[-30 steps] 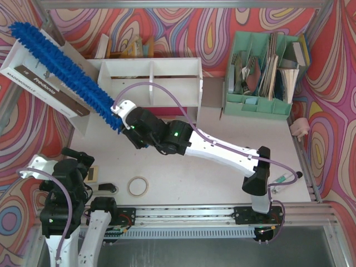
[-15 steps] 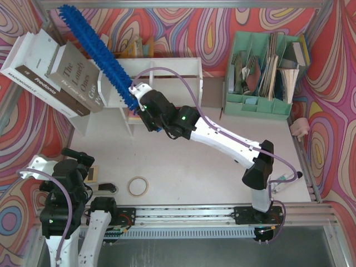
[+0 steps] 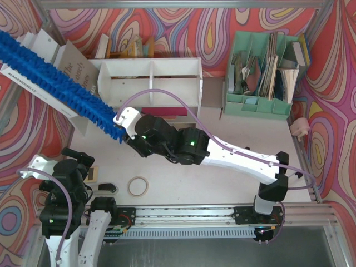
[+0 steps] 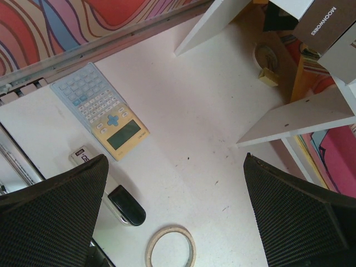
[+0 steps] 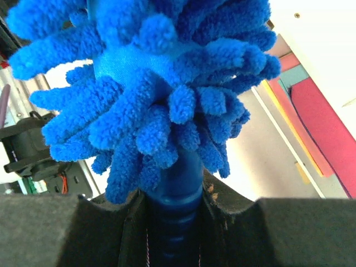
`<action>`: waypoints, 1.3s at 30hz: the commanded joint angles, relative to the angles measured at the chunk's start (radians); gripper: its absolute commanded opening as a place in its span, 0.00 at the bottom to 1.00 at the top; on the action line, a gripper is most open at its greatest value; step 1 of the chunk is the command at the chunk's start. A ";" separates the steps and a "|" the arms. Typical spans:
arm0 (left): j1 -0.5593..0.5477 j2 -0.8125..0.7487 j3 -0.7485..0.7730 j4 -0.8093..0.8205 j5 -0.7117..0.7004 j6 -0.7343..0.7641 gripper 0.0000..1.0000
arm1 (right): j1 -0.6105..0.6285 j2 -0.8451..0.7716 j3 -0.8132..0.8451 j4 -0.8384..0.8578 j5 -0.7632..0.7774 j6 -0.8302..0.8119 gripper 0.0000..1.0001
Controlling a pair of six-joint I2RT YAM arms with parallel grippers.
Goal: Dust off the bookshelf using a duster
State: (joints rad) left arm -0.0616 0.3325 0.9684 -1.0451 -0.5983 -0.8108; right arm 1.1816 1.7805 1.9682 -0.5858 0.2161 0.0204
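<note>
The white bookshelf (image 3: 150, 83) stands at the back centre, with a central divider between its two upper compartments. My right gripper (image 3: 125, 119) is just in front of its left end, shut on the thin blue handle of the duster (image 3: 55, 78). The fluffy blue brush slants up and left from there, across the leaning books (image 3: 33, 78). In the right wrist view the duster (image 5: 156, 83) fills the frame and its handle (image 5: 175, 183) sits clamped in my right gripper (image 5: 175, 217). My left gripper (image 3: 78, 161) hangs open at the near left, and in its own view the left gripper (image 4: 175, 214) holds nothing.
A tape roll (image 3: 138, 185) lies on the table near the front, with a calculator (image 4: 103, 117) and a small black-tipped object (image 4: 127, 204) beside it. A mint-green file organizer (image 3: 267, 72) full of papers stands at the back right. White boards (image 4: 300, 117) prop up the leaning books.
The right arm has pulled back toward the front. The duster has swung from pointing up over the shelf's left end down to the left, across the leaning books. The left arm has not moved.
</note>
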 commanded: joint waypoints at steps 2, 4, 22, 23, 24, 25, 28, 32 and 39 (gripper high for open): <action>0.005 0.009 -0.009 0.014 0.007 0.014 0.98 | -0.008 0.009 0.049 0.041 0.011 -0.021 0.00; 0.005 0.008 -0.010 0.012 0.009 0.013 0.98 | -0.009 0.043 0.079 0.026 0.034 -0.033 0.00; 0.005 -0.001 -0.016 0.006 0.007 0.019 0.98 | -0.140 0.127 0.105 0.014 0.062 -0.045 0.00; 0.005 -0.001 -0.017 0.006 0.009 0.019 0.98 | -0.153 0.125 0.101 0.019 0.058 -0.047 0.00; 0.005 -0.002 -0.018 0.006 0.010 0.018 0.98 | -0.168 0.124 0.098 0.024 0.055 -0.049 0.00; 0.005 -0.002 -0.020 0.005 0.011 0.017 0.98 | -0.178 0.122 0.097 0.033 0.055 -0.058 0.00; 0.005 -0.006 -0.022 0.006 0.012 0.015 0.98 | -0.199 0.129 0.125 0.037 0.064 -0.088 0.00; 0.005 -0.006 -0.021 0.005 0.014 0.015 0.98 | -0.201 0.154 0.242 -0.006 0.081 -0.126 0.00; 0.005 -0.006 -0.013 0.004 0.017 0.019 0.98 | -0.093 0.185 0.457 -0.097 0.123 -0.321 0.00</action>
State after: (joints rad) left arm -0.0616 0.3340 0.9592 -1.0451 -0.5880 -0.8104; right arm 0.9997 1.9720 2.3306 -0.6811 0.2829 -0.1406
